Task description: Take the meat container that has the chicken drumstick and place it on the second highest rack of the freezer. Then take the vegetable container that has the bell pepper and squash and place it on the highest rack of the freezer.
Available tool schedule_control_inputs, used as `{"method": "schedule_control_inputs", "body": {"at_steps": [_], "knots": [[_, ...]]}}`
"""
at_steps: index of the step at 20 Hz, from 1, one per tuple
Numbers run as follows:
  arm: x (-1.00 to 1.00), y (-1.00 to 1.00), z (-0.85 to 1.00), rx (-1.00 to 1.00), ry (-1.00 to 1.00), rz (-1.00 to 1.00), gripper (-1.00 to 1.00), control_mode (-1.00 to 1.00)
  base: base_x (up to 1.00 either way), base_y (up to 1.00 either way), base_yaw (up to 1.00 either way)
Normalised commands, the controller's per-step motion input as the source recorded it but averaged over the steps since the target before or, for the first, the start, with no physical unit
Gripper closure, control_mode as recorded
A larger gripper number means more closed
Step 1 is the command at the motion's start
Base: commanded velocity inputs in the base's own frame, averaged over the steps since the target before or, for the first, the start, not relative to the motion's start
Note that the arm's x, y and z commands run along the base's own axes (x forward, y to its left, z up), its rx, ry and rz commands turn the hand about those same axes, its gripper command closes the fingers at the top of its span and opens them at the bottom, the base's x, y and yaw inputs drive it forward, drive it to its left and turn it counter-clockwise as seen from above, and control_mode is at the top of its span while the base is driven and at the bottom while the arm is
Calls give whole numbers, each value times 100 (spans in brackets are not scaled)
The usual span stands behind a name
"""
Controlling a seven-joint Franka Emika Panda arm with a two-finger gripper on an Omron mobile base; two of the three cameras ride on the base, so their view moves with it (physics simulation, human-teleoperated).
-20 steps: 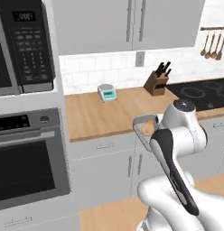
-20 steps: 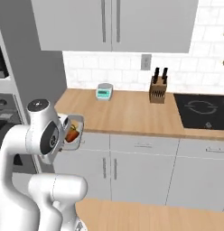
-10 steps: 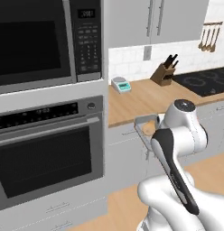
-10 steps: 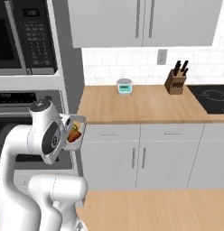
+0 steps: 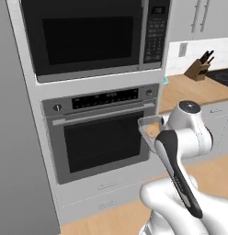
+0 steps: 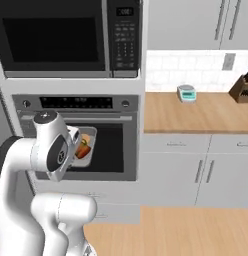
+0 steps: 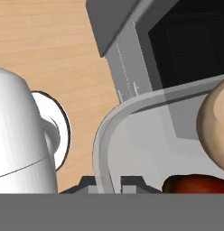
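Vegetable container (image 7: 132, 135), pale grey with a rounded rim, is gripped at its edge by the gripper (image 7: 107, 186); one squash (image 7: 215, 128) and one bell pepper (image 7: 197, 184) are seen at lower right.

wooden counter (image 6: 196, 112), small scale (image 6: 186, 93), knife block (image 6: 243, 87)

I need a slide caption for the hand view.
Hand shut on vegetable container rim, squash and bell pepper inside.

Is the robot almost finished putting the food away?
Not yet. The gripper is shut on the rim of the vegetable container, with the bell pepper and squash inside, held in front of the oven. It has yet to go on the freezer's highest rack. I cannot tell where the chicken went.
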Motion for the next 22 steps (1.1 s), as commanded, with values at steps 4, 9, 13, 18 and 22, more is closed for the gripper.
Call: {"method": "schedule_control_inputs", "body": {"at_steps": [4, 9, 13, 18, 22], "knots": [[0, 0, 0, 0, 0, 0, 100, 100, -35, 100, 34], [0, 0, 0, 0, 0, 0, 100, 100, -23, 100, 35], [0, 0, 0, 0, 0, 0, 100, 100, -37, 100, 30], [0, 0, 0, 0, 0, 0, 100, 100, -26, 100, 28], [0, 0, 0, 0, 0, 0, 100, 100, -12, 98, 28]]}}
